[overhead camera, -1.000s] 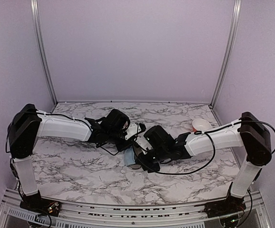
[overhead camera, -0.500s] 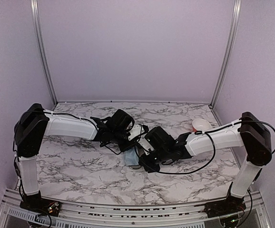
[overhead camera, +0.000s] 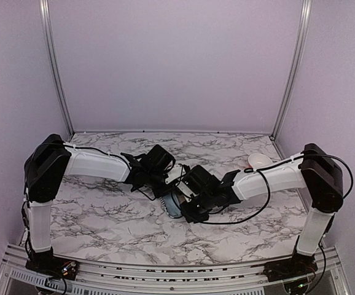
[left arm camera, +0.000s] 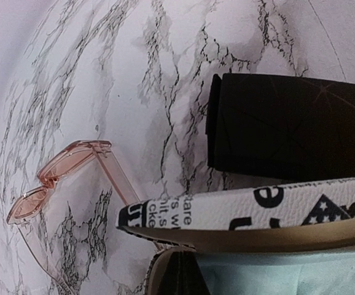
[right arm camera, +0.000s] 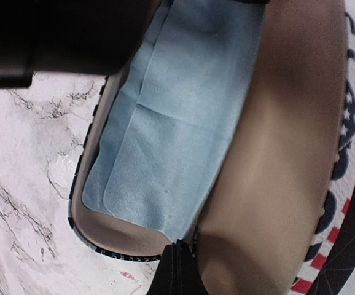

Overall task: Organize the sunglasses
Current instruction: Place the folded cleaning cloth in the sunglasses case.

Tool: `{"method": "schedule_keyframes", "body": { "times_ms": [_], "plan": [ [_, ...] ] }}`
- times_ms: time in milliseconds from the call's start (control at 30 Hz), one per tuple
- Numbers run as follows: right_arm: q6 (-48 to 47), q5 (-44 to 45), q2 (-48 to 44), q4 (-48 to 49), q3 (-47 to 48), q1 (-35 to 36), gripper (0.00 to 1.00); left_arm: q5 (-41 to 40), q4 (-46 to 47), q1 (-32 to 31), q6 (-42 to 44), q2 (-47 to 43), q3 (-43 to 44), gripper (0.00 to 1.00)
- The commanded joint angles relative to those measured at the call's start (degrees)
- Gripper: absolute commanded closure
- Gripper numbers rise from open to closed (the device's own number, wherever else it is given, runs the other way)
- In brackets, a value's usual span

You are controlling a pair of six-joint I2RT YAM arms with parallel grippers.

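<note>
Left gripper and right gripper closed at the open patterned case
Pushed on its rim, the case could have tipped shut or slid onto the pink sunglasses lying on the desk at its twelve o'clock. Both grippers were fully closed, touching its inside; whether either pinched it was unclear.

On my left wrist camera I see one pair of sunglasses with a translucent pink frame and pinkish lenses. It lies unfolded and flat on the marble table, just left of the stars-and-stripes case. Its nearer temple arm runs toward that case and slips under its edge.
</note>
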Motion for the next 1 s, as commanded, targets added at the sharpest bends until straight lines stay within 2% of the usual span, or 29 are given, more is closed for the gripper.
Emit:
{"method": "schedule_keyframes", "body": {
  "times_ms": [0,400,600,767,967],
  "plan": [
    [-3.61,-1.32,1.17,0.82,3.78,2.9,1.0,-2.29,0.39,-0.08,-1.04,1.64,2.02,1.0],
    [-3.13,1.46,1.47,-1.01,6.15,4.02,0.94,-2.27,0.26,0.0,-2.14,3.04,3.34,1.0],
    [-2.69,1.62,-0.33,-0.68,6.99,4.89,0.87,-0.96,0.15,0.09,-2.37,1.68,3.28,0.85],
    [-2.5,2.13,-2.29,-0.4,7.57,5.5,0.8,-1.6,0.15,0.16,-2.54,0.03,2.36,0.82],
    [-2.43,2.87,-4.59,-0.56,8.07,6.05,0.76,-1.93,-0.03,0.35,-2.95,-2.27,0.89,0.76]
  ]
}}
